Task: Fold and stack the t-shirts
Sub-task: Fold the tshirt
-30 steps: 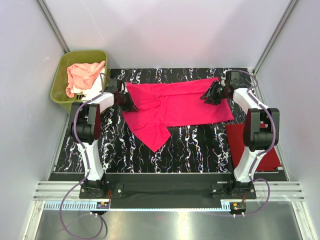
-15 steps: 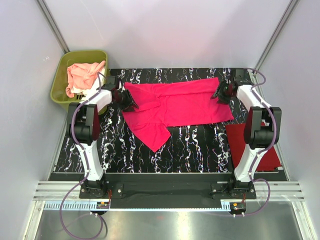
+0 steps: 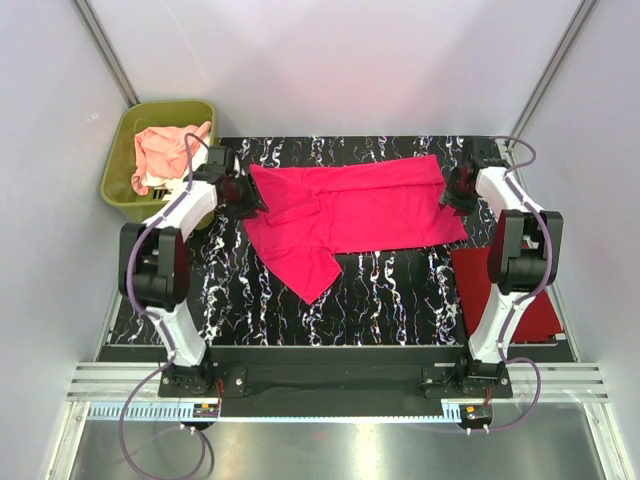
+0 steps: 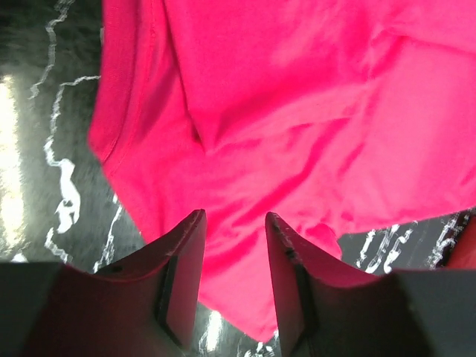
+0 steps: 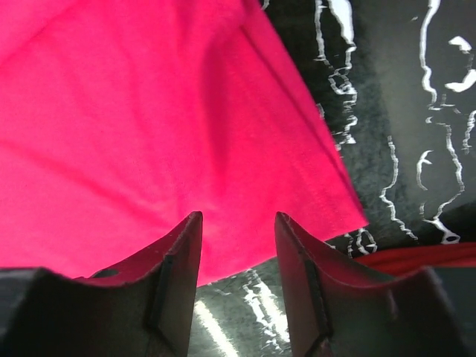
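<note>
Across the far half of the marbled table [image 3: 400, 290], the hot pink t-shirt [image 3: 350, 205] lies spread out, with one flap trailing toward the near side. The left gripper [image 3: 243, 193] sits at its left edge and the right gripper [image 3: 455, 190] at its right edge. The dark red t-shirt [image 3: 540, 318] lies folded at the near right, partly under the right arm. The peach-pink t-shirt [image 3: 165, 150] and a scrap of the white t-shirt [image 3: 158, 184] are heaped in the olive-green tub [image 3: 118, 165]. The risk from here is that trailing flap: lift both ends now and it would likely drag and skew the fold.

On to the left wrist: the fingers [image 4: 182, 268] stand apart with nothing between them, hovering over rumpled pink cloth. If they pinch here they may gather a wrinkle or a second layer, and the crease would come out crooked.

Right wrist now: the jaws are parted and empty there too, poised over the hem, inboard of the shirt's corner. A grab this far from the corner could let it droop and fold under. A sliver of dark red shows close by, so a careless sweep could scuff that folded shirt.
</note>
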Robot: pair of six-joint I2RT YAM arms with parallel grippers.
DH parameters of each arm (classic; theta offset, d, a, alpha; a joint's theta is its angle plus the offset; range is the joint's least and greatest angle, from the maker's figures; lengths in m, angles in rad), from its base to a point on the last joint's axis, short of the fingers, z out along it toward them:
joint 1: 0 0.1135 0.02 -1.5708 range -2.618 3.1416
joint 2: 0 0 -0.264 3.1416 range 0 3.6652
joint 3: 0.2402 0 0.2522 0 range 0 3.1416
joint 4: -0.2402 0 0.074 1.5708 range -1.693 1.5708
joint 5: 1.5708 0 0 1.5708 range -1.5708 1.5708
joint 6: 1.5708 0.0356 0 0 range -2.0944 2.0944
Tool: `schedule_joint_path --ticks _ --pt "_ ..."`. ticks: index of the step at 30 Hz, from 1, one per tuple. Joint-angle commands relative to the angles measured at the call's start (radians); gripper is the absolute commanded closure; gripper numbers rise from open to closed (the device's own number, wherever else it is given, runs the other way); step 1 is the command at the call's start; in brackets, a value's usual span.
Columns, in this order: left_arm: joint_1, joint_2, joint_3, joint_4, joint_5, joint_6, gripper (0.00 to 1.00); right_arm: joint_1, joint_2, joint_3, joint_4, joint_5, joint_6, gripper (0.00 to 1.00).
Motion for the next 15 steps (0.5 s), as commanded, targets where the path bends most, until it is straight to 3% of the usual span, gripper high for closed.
schedule_joint_path --ticks 1,8,9,12,15 --pt "-0.015 0.087 -0.034 0.071 0.000 -0.032 0.58 -0.001 0.031 -0.002 0.010 0.066 -0.024 0.53" --pt "-0.005 0.207 0.031 0.049 -0.053 -0.089 0.59 -0.018 0.073 -0.048 0.040 0.060 -0.007 0.82" --pt "-0.005 0.212 0.034 0.041 -0.061 -0.094 0.59 -0.021 0.079 -0.051 0.037 0.064 -0.007 0.90" --pt "0.001 0.223 0.043 0.021 -0.067 -0.112 0.59 -0.039 0.094 -0.083 0.022 0.090 0.032 1.00" --pt "0.012 0.246 0.052 -0.023 -0.090 -0.118 0.60 -0.063 0.056 -0.146 0.020 0.103 0.046 1.00"
